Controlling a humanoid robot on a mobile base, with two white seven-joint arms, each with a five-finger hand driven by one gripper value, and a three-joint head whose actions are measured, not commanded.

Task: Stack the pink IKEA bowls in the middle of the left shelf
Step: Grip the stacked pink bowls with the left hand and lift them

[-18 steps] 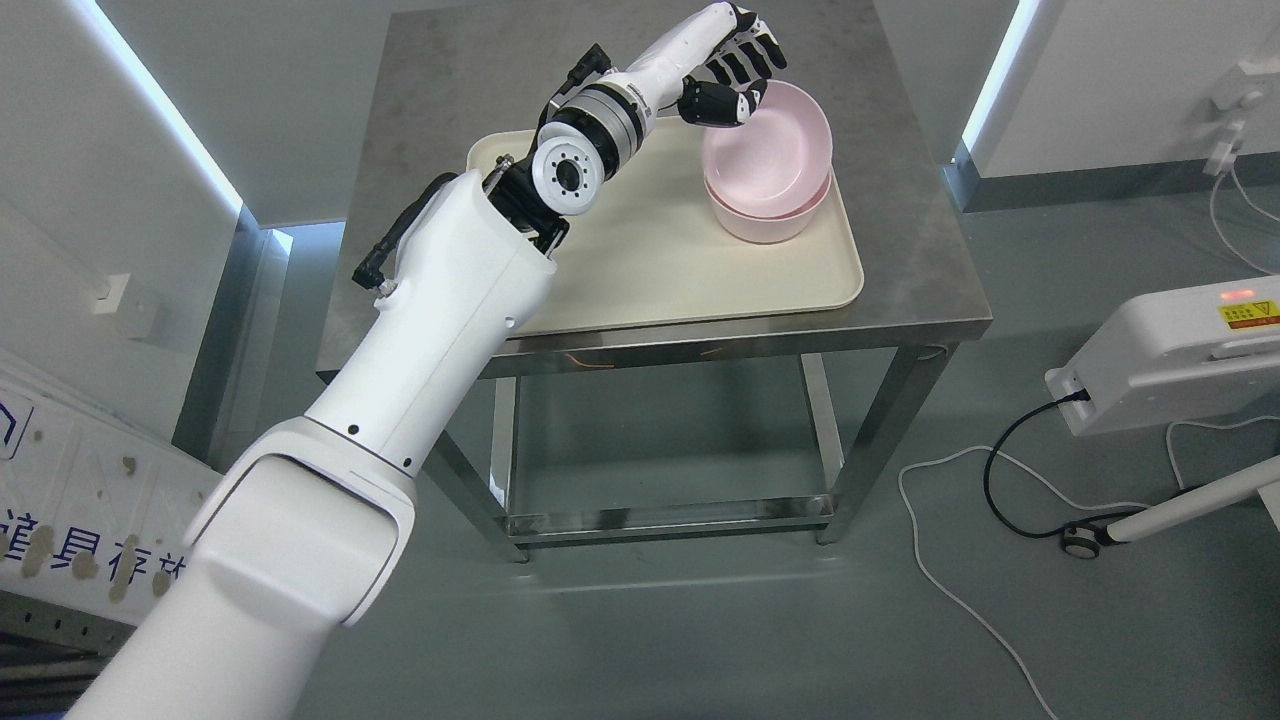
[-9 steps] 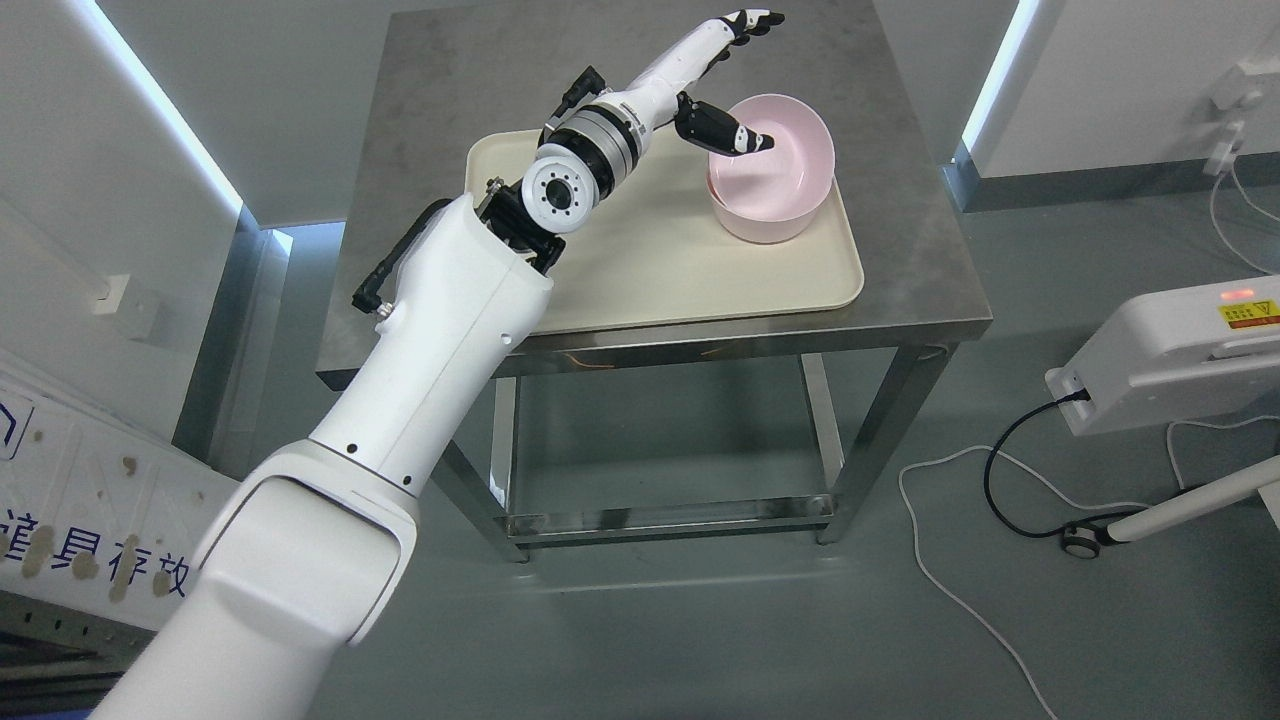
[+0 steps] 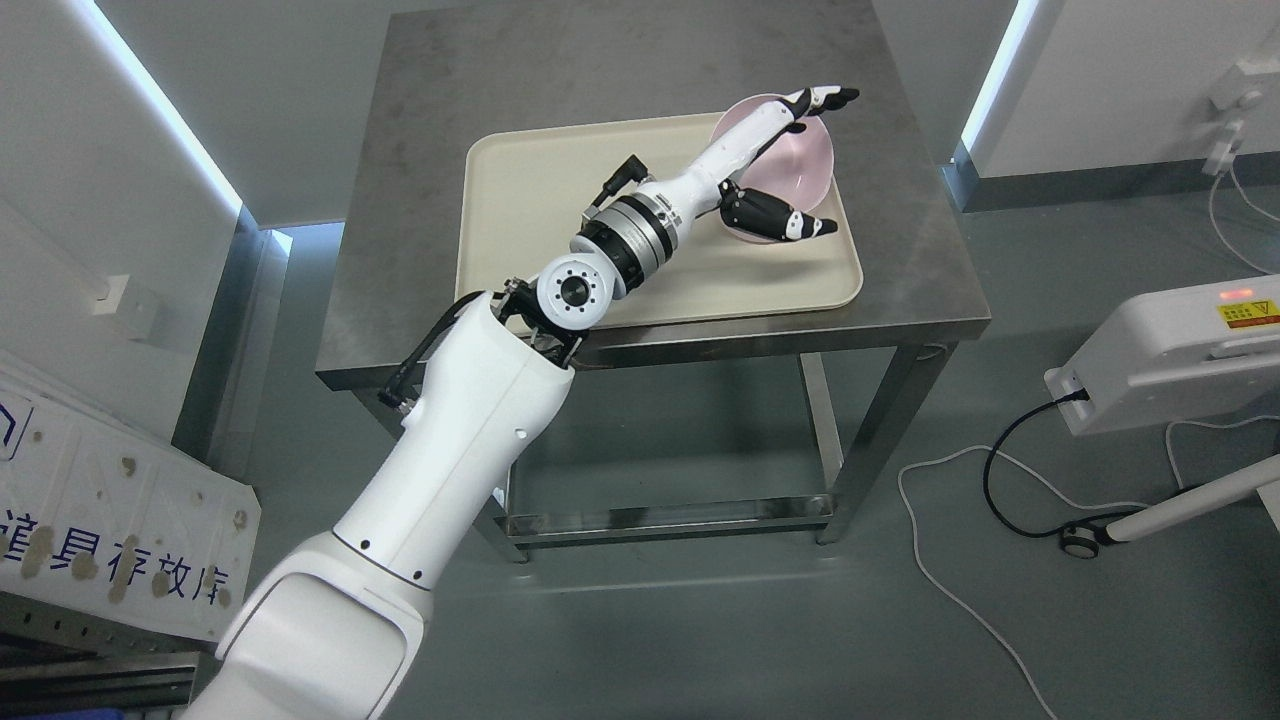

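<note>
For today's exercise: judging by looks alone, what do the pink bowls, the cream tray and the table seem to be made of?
Pink bowls: probably plastic or melamine; smooth, uniform matte pink with a soft sheen.
Tray: likely plastic too; even cream colour, rounded moulded rim, dull finish.
Table: looks like stainless steel; grey brushed top with faint smudges, and shinier legs and a reflective lower shelf.

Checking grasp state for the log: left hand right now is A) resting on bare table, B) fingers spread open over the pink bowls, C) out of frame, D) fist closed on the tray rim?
B: the left hand is spread, fingers and thumb apart over the pink bowls on the tray.
</note>
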